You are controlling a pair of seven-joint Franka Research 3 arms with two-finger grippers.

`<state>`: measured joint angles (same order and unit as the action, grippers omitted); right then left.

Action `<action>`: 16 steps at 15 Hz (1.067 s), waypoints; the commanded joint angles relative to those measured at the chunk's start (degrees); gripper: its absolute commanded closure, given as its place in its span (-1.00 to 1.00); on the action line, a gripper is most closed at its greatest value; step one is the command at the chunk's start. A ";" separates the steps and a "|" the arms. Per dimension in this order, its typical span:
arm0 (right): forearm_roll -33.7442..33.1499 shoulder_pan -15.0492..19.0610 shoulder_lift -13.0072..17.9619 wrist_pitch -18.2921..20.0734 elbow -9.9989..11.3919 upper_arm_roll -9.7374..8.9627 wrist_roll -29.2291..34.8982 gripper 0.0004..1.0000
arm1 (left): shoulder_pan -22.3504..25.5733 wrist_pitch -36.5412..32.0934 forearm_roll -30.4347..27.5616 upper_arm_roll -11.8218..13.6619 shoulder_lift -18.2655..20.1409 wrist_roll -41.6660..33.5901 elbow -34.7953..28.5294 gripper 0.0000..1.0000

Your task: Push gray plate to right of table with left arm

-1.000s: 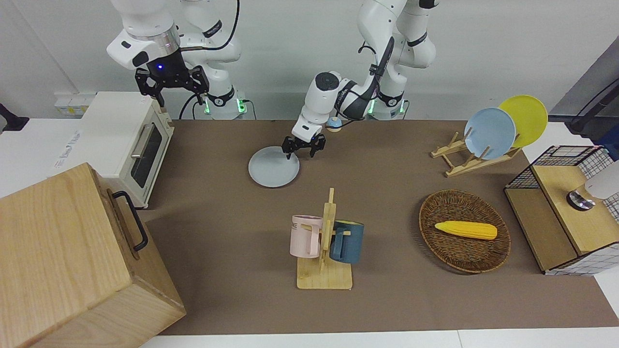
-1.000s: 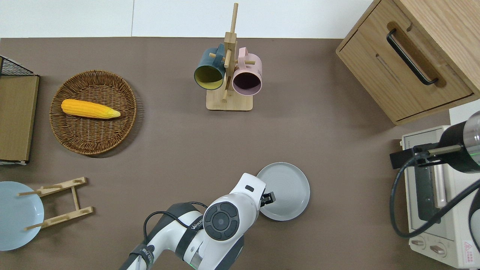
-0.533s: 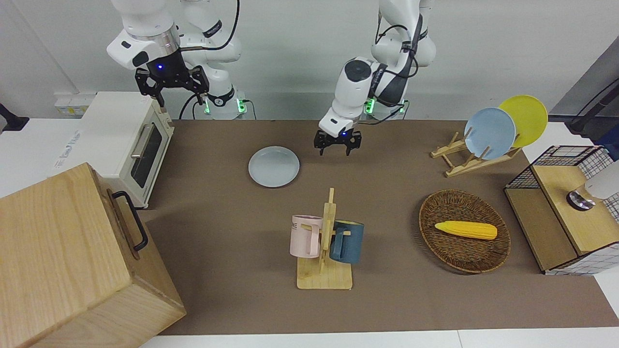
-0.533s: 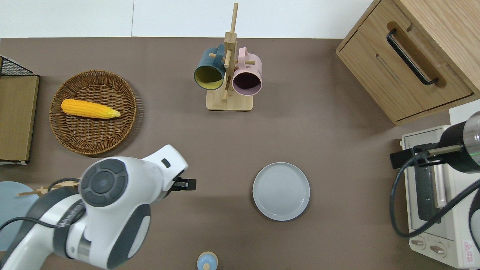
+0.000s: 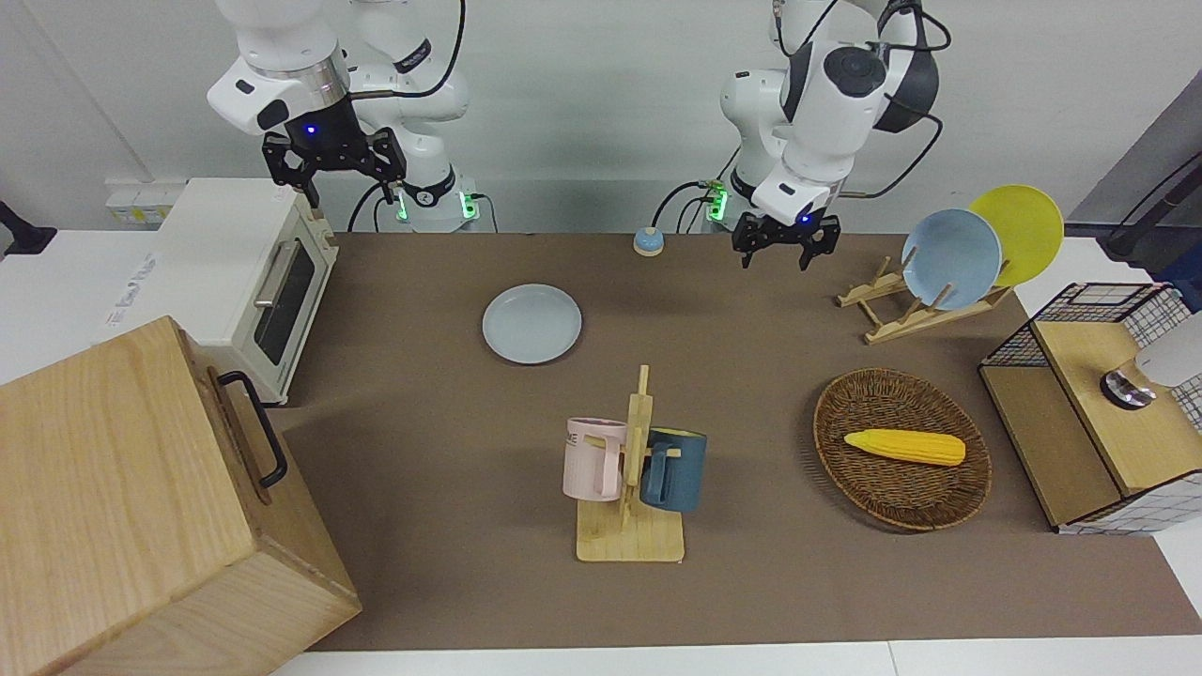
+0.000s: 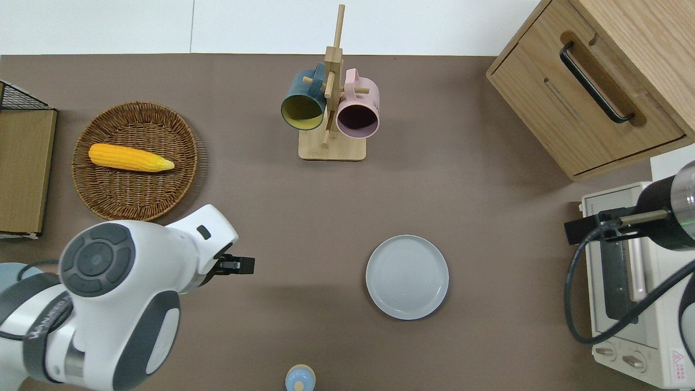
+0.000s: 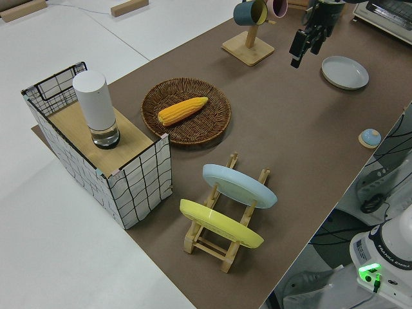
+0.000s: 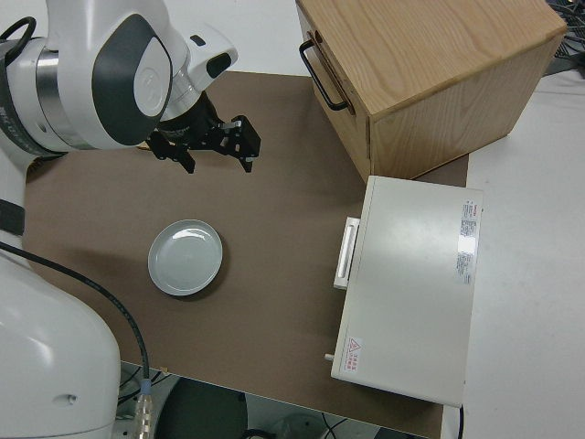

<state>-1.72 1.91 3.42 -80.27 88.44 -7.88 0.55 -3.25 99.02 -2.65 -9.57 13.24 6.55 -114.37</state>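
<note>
Brown table (image 6: 488,217) on my feed: gray plate (image 6: 407,277) lies flat, toward the right arm's end, near the toaster oven (image 6: 630,282). Left gripper (image 5: 776,238) is raised, fingers apart and empty, well apart from the plate. Right arm parked, fingers spread.

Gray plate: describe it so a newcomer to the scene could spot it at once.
Start at the white toaster oven at the right arm's end of the table. On the brown mat toward the middle from it, nearer the robots than the mug rack, lies the gray plate. Unlike the blue plate and yellow plate propped in their rack, it lies flat and alone.
</note>
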 commanded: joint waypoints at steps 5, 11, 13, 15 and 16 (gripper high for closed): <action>-0.48 1.35 0.53 0.81 -0.02 -1.09 -0.46 -0.99 | 0.35 -13.40 2.56 4.20 -0.06 -2.51 10.91 -0.99; -0.48 1.35 0.53 0.81 -0.02 -1.09 -0.46 -0.99 | 0.35 -14.56 2.56 5.08 -0.14 -2.24 15.84 -0.99; -0.48 1.35 0.53 0.81 -0.02 -1.09 -0.46 -0.99 | 0.35 -14.55 2.56 5.17 -0.14 -2.33 15.84 -0.99; -0.48 1.35 0.53 0.81 -0.02 -1.09 -0.46 -0.99 | 0.26 -14.55 2.56 5.17 -0.14 -2.25 15.84 -0.99; -0.48 1.35 0.53 0.81 -0.02 -1.09 -0.46 -0.99 | 0.26 -14.55 2.56 5.17 -0.06 -2.24 15.84 -0.99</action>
<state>-1.72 1.91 3.42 -80.27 88.44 -7.88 0.55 -3.22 85.70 -1.24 -4.15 13.45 4.74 -99.51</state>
